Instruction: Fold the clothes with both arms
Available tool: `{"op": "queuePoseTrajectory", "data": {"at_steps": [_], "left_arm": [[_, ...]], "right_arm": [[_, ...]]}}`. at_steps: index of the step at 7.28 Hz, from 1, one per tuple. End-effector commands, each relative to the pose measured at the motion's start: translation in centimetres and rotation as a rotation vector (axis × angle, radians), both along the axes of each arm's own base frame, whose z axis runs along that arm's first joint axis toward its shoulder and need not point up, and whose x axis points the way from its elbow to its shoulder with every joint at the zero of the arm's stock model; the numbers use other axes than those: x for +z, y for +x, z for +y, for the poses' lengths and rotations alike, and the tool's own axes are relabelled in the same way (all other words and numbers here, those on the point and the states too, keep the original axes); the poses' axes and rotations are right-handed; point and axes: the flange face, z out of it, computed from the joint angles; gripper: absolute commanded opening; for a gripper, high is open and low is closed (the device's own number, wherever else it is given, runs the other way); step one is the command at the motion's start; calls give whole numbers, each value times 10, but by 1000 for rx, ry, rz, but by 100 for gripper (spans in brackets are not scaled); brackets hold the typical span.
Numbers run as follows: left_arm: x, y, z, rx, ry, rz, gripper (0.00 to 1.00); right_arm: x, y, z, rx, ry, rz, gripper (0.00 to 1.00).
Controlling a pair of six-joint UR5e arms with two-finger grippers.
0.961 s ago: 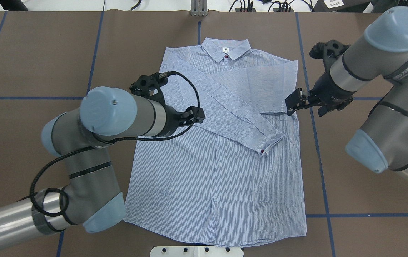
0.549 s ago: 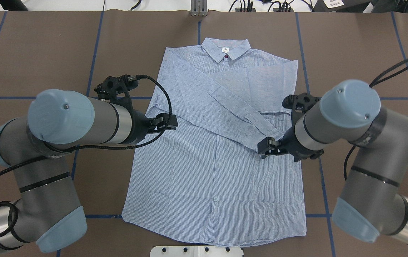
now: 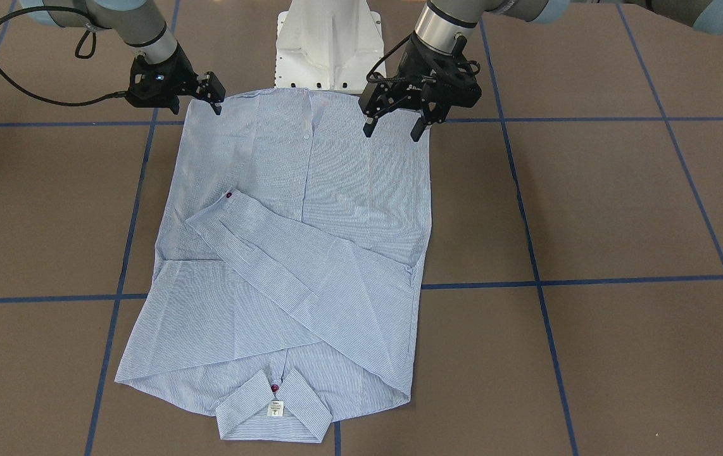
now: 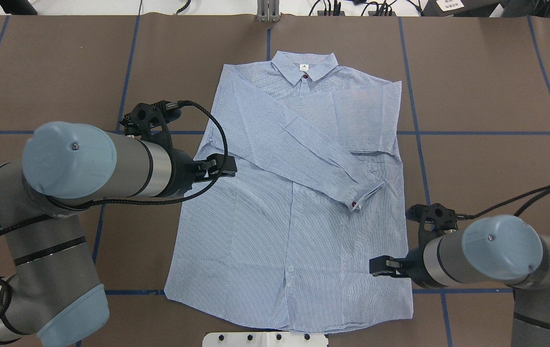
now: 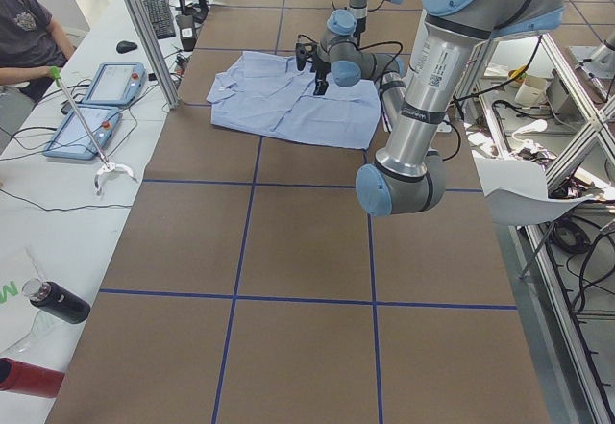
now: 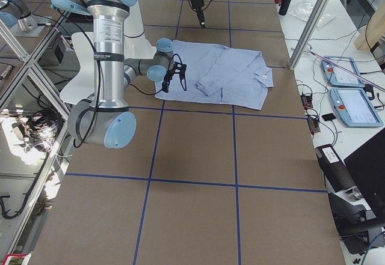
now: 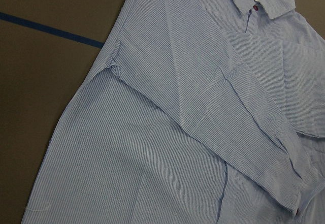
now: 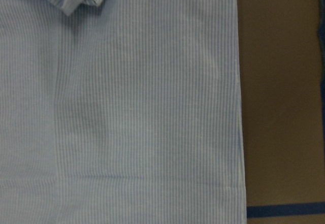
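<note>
As left gripper [image 3: 390, 135] and right gripper [image 4: 372, 267] gape wide, we should pinch the near hem corners of the shirt [image 4: 294, 231] evenly.

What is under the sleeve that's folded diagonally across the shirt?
The sleeve lies on the front of the shirt and over the other folded sleeve. The button strip directly beneath it is covered.

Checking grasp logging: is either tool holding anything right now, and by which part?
Nothing is held. The shirt lies flat; the left tool and right tool are open above it, no cloth in either.
</note>
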Motion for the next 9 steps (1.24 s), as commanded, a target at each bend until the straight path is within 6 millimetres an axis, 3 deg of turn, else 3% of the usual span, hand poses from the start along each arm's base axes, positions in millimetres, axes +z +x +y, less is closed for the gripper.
{"op": "queuePoseTrajectory", "data": {"at_steps": [1,3,5,9], "left_arm": [[-1,2,1,3,0,1,99],[-2,2,1,3,2,3,99],[-4,0,1,2,3,6,99],[-4,0,1,1,2,6,99]], "right_arm": [[21,-4,30,-4,-36,45,100],[25,-11,41,-36,-39,54,95],[35,-18,52,-59,-46,77,81],[34,-18,51,-61,-50,75,44]]}}
